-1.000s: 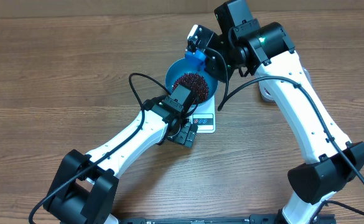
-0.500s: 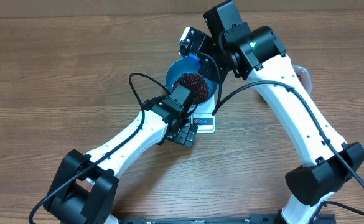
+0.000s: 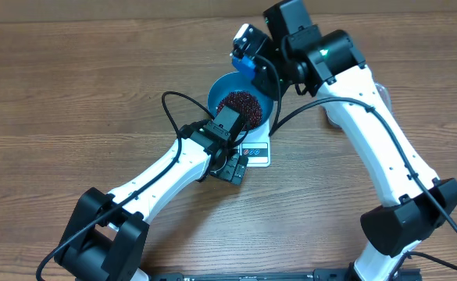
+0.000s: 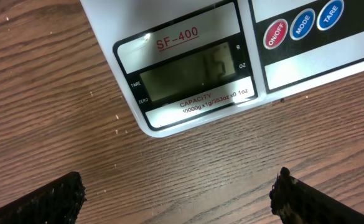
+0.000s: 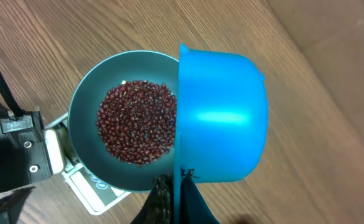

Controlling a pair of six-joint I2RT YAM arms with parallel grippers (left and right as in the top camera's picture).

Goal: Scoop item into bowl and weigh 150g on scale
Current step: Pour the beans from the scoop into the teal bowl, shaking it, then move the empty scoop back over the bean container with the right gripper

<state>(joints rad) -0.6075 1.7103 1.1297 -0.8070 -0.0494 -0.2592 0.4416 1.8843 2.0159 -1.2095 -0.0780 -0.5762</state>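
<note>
Wood-grain tabletop [image 3: 56, 94] carries your flat white scale [image 4: 188, 68] under the round blue bowl [image 5: 85, 99] of red-brown beans [image 5: 135, 130]. Your left gripper [image 4: 178, 190] hangs wide apart; your right gripper [image 5: 178, 186] clamps the blue plastic scoop [image 5: 222, 118].

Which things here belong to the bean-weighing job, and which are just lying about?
Job:
beans
blue bowl
scale
blue scoop

Just there:
wooden table
black cable on the left arm
</note>
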